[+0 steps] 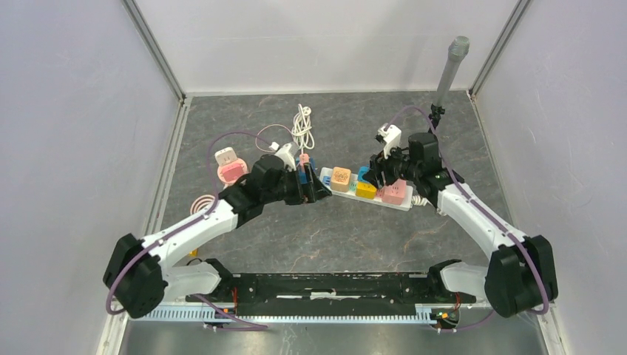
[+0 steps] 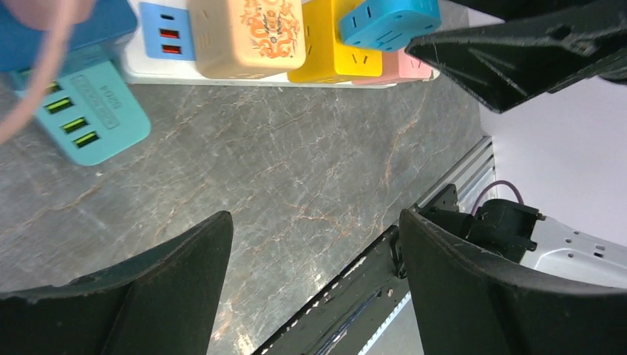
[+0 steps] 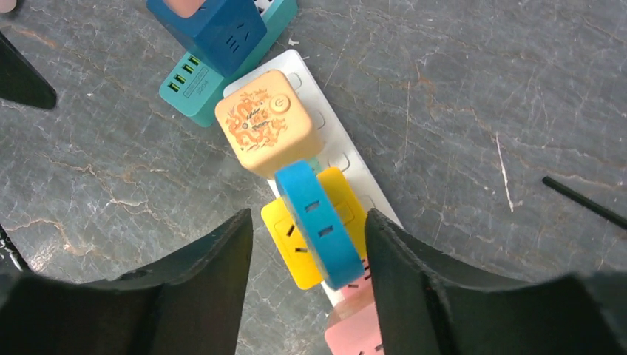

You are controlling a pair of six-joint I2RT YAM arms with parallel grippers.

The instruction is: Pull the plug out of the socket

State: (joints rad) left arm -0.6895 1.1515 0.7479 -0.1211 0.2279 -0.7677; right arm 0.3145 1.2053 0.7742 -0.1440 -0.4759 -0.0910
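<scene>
Grasp stage, I judge: right gripper [image 3: 305, 229], fingers [image 3: 200, 296] apart, straddles the blue cube plug [image 3: 319, 214] atop the yellow cube adapter [image 3: 290, 251] on the white plastic power strip [image 3: 338, 151], left gripper [image 2: 314, 222] gaping alongside; next, clamp and lift.

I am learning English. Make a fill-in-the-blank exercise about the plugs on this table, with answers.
The light ____ plug sits on the yellow cube.
The USB ports of the teal block are ____.
The left pincer has its jaws ____ and holds nothing.
The cube with the dragon drawing stands on the ____ power strip.
Missing words: blue; green; open; white.
</scene>
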